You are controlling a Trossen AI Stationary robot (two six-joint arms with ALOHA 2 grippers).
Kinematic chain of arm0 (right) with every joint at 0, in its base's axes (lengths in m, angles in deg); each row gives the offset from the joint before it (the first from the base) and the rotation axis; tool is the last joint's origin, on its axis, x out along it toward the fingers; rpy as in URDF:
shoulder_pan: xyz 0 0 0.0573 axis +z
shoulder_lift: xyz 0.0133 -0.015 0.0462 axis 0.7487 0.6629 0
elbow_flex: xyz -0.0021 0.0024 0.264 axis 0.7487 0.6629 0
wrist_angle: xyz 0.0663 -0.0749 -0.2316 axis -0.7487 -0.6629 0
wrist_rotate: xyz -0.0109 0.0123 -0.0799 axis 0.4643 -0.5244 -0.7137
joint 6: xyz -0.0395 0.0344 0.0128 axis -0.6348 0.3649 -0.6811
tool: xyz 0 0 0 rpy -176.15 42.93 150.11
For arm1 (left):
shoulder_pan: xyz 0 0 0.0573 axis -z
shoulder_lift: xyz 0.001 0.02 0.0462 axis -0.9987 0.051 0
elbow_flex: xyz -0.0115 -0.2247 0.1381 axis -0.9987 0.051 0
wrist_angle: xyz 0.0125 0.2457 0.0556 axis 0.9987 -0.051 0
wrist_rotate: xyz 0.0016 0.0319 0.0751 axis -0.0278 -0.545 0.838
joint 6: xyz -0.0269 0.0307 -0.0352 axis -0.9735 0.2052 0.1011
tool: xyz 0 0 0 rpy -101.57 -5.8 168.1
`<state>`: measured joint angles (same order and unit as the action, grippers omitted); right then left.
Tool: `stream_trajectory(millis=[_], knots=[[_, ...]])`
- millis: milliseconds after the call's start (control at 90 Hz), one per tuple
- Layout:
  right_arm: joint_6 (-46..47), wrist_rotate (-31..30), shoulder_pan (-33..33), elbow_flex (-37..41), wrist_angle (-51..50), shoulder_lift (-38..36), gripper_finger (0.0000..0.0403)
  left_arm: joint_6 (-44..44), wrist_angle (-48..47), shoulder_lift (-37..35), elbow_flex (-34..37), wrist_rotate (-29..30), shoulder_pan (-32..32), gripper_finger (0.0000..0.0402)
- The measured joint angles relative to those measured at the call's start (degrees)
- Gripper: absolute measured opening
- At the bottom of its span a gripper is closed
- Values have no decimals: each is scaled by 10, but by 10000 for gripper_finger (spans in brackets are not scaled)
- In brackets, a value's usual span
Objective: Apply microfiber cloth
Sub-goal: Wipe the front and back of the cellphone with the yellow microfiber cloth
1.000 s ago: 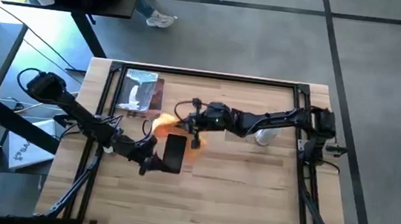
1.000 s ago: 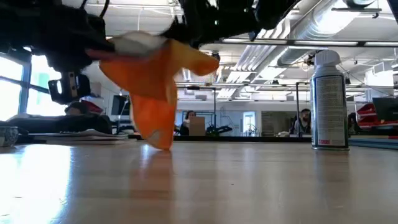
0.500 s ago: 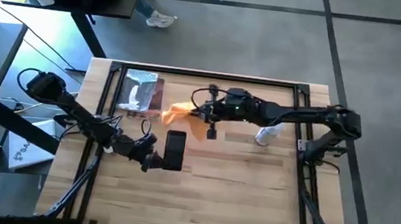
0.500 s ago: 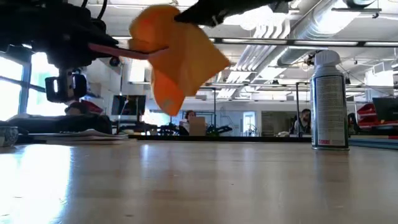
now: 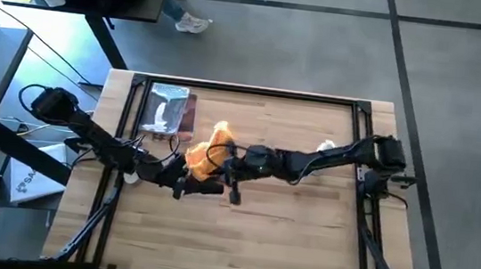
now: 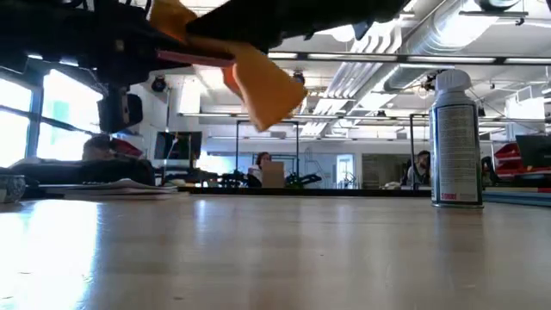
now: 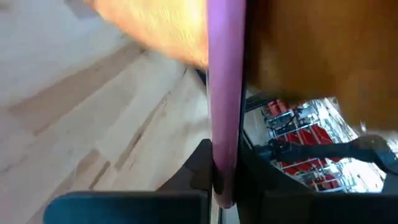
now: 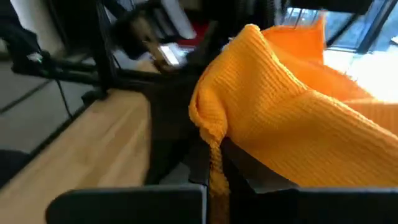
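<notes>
The orange-yellow microfiber cloth [image 5: 207,153] hangs bunched above mid-table, and my right gripper [image 5: 227,176] is shut on it, reaching in from the right. Under the cloth my left gripper [image 5: 181,184] is shut on the black phone [image 6: 194,58], which has a pink rim. The phone is held level, well above the table. From above, the cloth and right gripper hide most of the phone. In the low view the cloth [image 6: 263,82] drapes past the phone's end. My left gripper pinches the phone's thin pink edge [image 7: 224,168] between its two fingers, coming level from the table's left. The phone is lifted clear of the table and stays about level. My right gripper pinches a bunched fold of the cloth [image 8: 214,158], several layers thick, between its fingers. The rest [image 8: 292,118] billows slack past them, over the phone; whether it touches the phone, I cannot tell.
A white spray can [image 6: 455,138] stands on the table to the right, partly behind my right arm [image 5: 327,149]. A silvery packet [image 5: 167,111] lies at the far left. The near half of the wooden table [image 5: 282,246] is bare.
My right gripper first lifted the cloth off the table and swung it up toward the far edge. It then came back toward the near left, so the cloth now covers the phone. My left gripper has raised the phone a little.
</notes>
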<state>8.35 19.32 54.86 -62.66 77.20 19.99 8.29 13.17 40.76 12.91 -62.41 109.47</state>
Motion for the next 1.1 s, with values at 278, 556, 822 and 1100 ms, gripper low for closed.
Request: stream_trajectory(millis=[278,556,822,1100], knots=[[38,-105,38,0,1,5,0,37,14,-4,1,25,0,13],[8,-288,79,-1,-2,-6,0,76,14,-59,1,52,6,13],[-85,-419,105,1,33,-4,0,67,22,-79,0,88,4,13],[-118,-471,101,1,84,-3,0,71,64,-78,-1,130,5,13]])
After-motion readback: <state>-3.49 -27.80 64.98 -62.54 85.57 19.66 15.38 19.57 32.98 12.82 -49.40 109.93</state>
